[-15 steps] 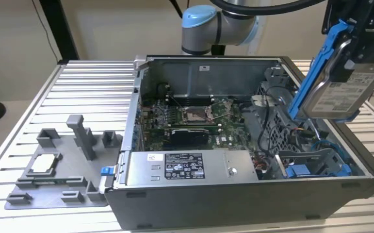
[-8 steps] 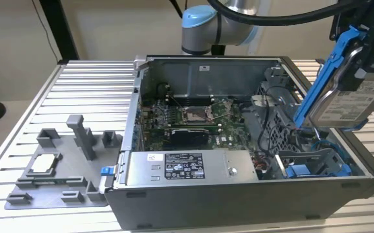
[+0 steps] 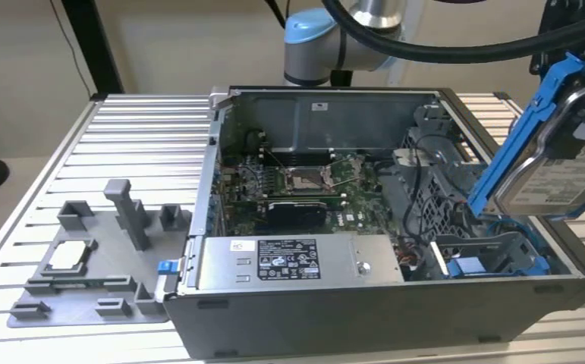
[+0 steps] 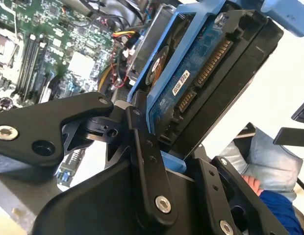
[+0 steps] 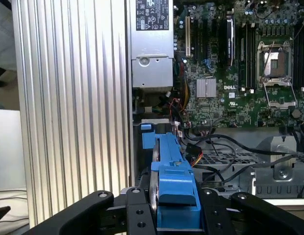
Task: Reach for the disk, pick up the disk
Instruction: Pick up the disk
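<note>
The gripper (image 4: 157, 147) is pinching the disk (image 3: 555, 163), its black fingers (image 4: 144, 161) pressed on the blue rails. The disk hangs tilted in the air above the open computer case (image 3: 373, 303), at the exterior view's right. Farther, the motherboard (image 3: 303, 182) lies inside.

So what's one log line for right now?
pincer: shut on silver metal hard drive with blue plastic rails | drive: tilted, lifted above open grey computer case

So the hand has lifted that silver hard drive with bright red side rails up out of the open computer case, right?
Not quite: the rails are bright blue, not red. The exterior view shows the silver hard drive lifted above the open computer case, gripped by the hand.
</note>
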Action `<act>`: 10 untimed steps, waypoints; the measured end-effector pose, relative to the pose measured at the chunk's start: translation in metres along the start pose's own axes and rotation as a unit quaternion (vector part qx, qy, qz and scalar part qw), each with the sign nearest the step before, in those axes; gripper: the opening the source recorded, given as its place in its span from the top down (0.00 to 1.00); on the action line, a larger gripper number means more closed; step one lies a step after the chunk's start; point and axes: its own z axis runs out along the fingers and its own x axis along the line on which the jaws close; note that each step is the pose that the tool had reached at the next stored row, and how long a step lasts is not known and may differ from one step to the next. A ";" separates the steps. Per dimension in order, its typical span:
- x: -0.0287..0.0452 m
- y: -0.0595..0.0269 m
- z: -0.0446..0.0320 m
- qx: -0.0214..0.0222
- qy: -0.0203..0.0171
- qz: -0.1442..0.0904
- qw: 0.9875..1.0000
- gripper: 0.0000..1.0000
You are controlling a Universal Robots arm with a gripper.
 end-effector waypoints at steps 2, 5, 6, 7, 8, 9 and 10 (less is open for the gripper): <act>0.0014 0.0003 0.0005 0.000 0.000 0.000 1.000 1.00; 0.0018 0.0009 0.0016 0.000 0.000 -0.004 1.000 1.00; 0.0020 0.0010 0.0022 0.000 0.000 -0.005 1.000 1.00; 0.0021 0.0011 0.0028 0.000 0.000 -0.005 1.000 1.00; 0.0023 0.0011 0.0030 0.000 0.000 -0.006 1.000 1.00; 0.0024 0.0011 0.0032 0.000 0.000 -0.006 1.000 1.00; 0.0025 0.0010 0.0033 0.000 0.000 -0.006 1.000 1.00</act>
